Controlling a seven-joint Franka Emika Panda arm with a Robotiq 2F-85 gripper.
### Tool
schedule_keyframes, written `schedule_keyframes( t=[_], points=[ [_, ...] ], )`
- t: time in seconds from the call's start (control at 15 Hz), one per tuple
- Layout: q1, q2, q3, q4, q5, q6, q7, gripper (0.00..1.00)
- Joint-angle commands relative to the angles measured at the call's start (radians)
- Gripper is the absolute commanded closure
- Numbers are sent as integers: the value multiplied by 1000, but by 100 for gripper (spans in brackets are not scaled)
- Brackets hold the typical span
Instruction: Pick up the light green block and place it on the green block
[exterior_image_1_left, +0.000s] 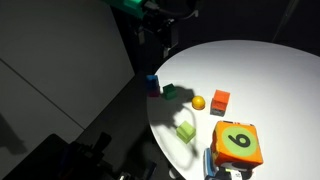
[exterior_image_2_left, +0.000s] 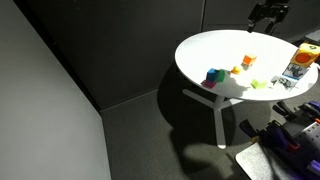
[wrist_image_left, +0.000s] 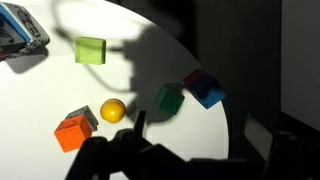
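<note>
The light green block (wrist_image_left: 90, 50) lies on the white round table (wrist_image_left: 40, 90), also seen in both exterior views (exterior_image_1_left: 186, 130) (exterior_image_2_left: 258, 84). The green block (wrist_image_left: 168, 100) sits near the table edge beside a blue cube (wrist_image_left: 208, 92); it shows in an exterior view too (exterior_image_1_left: 170, 92). My gripper (wrist_image_left: 196, 130) is open and empty, high above the table edge near the green block, and shows in both exterior views (exterior_image_1_left: 150, 20) (exterior_image_2_left: 266, 14). It touches nothing.
A yellow ball (wrist_image_left: 113, 111) and a small orange block (wrist_image_left: 72, 132) lie near the two green blocks. A big orange cube with a numbered green face (exterior_image_1_left: 238, 145) stands near the table's rim. The table edge (wrist_image_left: 215, 140) drops to dark floor.
</note>
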Motion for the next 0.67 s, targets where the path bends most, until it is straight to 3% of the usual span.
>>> schedule_keyframes(
  t=[0.0,0.6],
  points=[
    [-10,0,10,2,0,-3,0,0],
    [-18,106,8,-17,-23,107,-4,0]
  ],
)
